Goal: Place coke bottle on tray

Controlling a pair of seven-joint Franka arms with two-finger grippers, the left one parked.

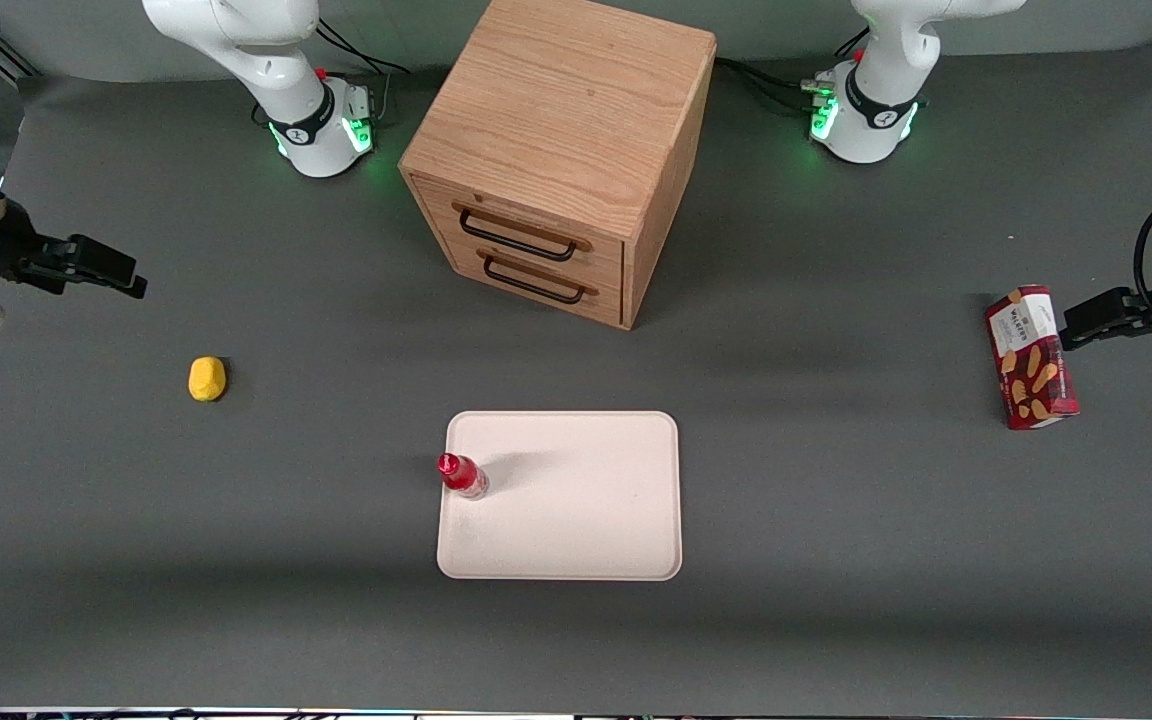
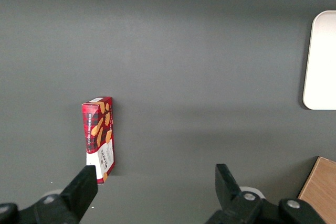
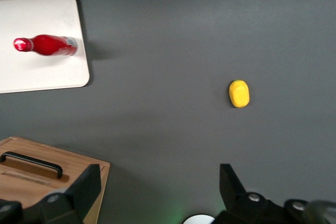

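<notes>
The coke bottle (image 1: 462, 475) is a small red bottle with a red cap. It stands upright on the cream tray (image 1: 576, 500), close to the tray's edge toward the working arm's end. It also shows in the right wrist view (image 3: 50, 45), on the tray (image 3: 42, 77). My gripper (image 1: 136, 285) hangs high above the working arm's end of the table, far from the bottle and the tray. It is open and empty, with its jaws wide apart in the right wrist view (image 3: 157, 177).
A yellow lemon-like object (image 1: 207, 379) lies on the table between my gripper and the tray. A wooden two-drawer cabinet (image 1: 556, 150) stands farther from the front camera than the tray. A red biscuit box (image 1: 1031, 357) lies toward the parked arm's end.
</notes>
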